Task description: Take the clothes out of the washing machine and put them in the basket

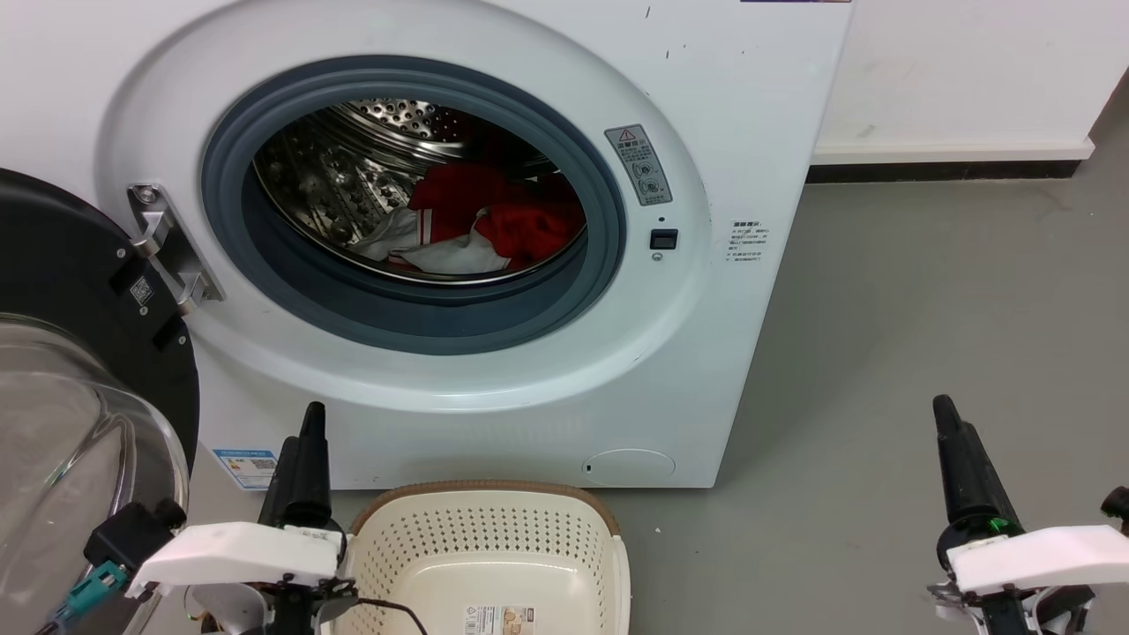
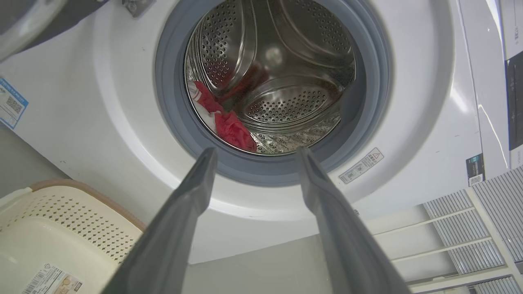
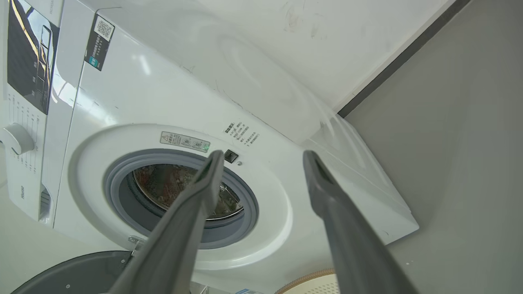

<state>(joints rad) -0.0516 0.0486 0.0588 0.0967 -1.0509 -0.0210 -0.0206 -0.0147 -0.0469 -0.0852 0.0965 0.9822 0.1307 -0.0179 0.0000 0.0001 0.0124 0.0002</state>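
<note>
The white washing machine [image 1: 750, 132] stands before me with its porthole open. Red and white clothes [image 1: 481, 225] lie in a heap at the bottom of the steel drum, also seen as clothes [image 2: 231, 128] in the left wrist view. The cream basket [image 1: 485, 489] sits on the floor right under the machine's front, with just a paper label on its bottom. My left gripper [image 1: 302, 425] is beside the basket's left rim, open and holding nothing. My right gripper [image 1: 948, 414] hovers over bare floor to the right of the machine, also open and holding nothing. Both point at the machine's front.
The machine's dark round door [image 1: 62, 265] hangs open at the left, its glass bowl [image 1: 53, 423] close to my left arm. Grey floor [image 1: 926, 309] stretches to the right of the machine up to a white wall with a dark baseboard [image 1: 944, 169].
</note>
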